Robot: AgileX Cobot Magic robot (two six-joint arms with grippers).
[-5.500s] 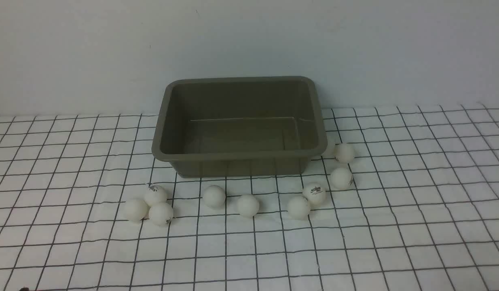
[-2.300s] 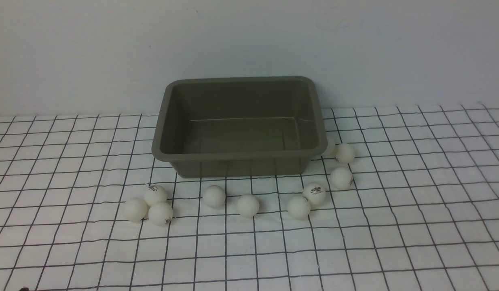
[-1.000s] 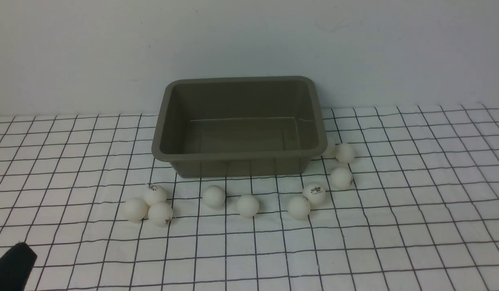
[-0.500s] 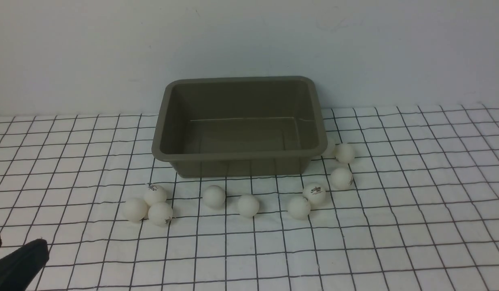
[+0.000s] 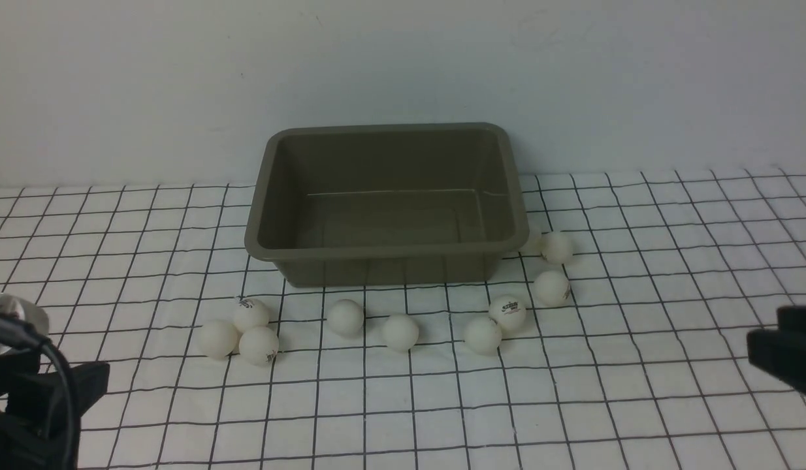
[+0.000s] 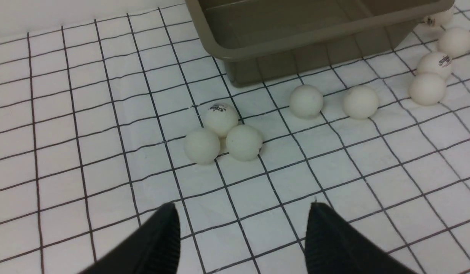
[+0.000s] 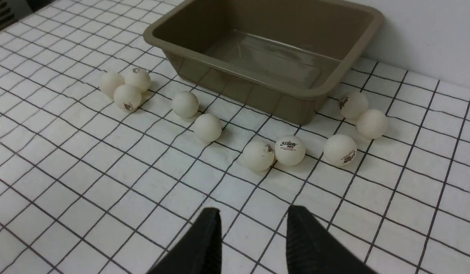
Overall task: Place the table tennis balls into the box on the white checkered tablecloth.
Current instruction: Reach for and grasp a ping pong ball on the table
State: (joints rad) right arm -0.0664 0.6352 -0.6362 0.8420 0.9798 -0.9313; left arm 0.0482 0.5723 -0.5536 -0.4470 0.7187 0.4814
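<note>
Quickly: the olive-grey plastic box [image 5: 386,250] sits at the centre of the front view, back against the wall, on the white checkered tablecloth [image 5: 638,418]. Its floor shows as bare plastic. Ten white table tennis balls [image 5: 345,318], all outside the box on the cloth.

Count:
- The clump of three [image 5: 259,345], touching each other, lies lower left of the box.
- Two singles lie in front of the box's near wall, apart from each other.
- The close pair [image 5: 507,313] lies below the box's lower right corner, one ball with a dark logo facing up.
- Three more lie along the box's right side, the rearmost partly hidden behind the rim.

One box, one cloth, two arms.

The left end effector [image 6: 244,209] sits low in the lower left corner of the front view. Its fingers are spread wide with nothing between them, and the clump lies ahead of it in its wrist view. The right end effector [image 7: 254,210] pokes in at the right edge. Its fingers are parted by a narrower gap, holding nothing, over bare cloth and well apart from the balls.
</note>
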